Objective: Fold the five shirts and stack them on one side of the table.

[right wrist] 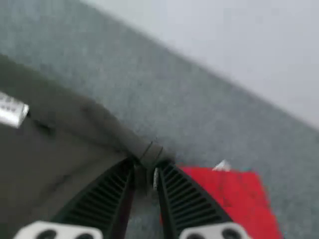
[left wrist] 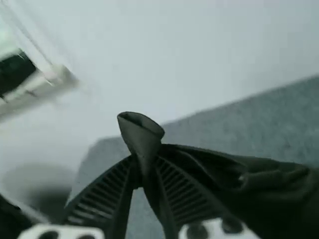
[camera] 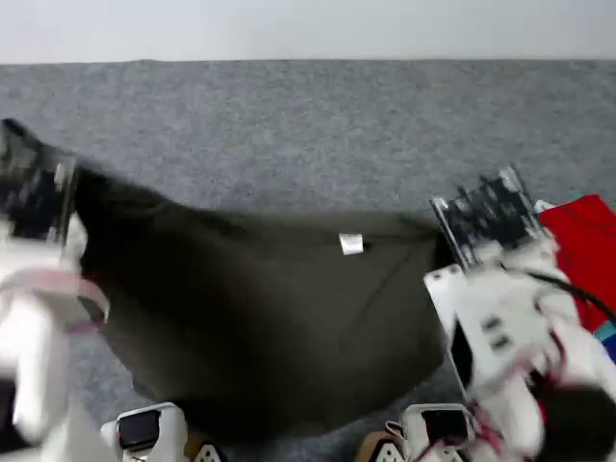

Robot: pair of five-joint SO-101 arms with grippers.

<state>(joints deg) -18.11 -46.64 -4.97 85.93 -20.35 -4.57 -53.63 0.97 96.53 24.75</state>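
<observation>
A dark olive shirt (camera: 260, 308) hangs stretched between both arms above the grey table, its white neck label (camera: 351, 243) facing up. My left gripper (left wrist: 144, 172) is shut on a bunched corner of the olive shirt (left wrist: 142, 132) at the left of the high view, lifted off the table. On the right, my right gripper (right wrist: 145, 174) is shut on the other edge of the olive shirt (right wrist: 75, 129), near the arm's wrist (camera: 486, 221). A folded red shirt (camera: 587, 245) lies at the table's right edge, just beyond that gripper.
Grey carpet-like cloth (camera: 308, 125) covers the table, with open room behind the shirt. A pale wall (camera: 308, 29) runs along the far edge. Both arm bases (camera: 144, 428) stand at the near edge. A teal bit (camera: 604, 332) shows by the red shirt.
</observation>
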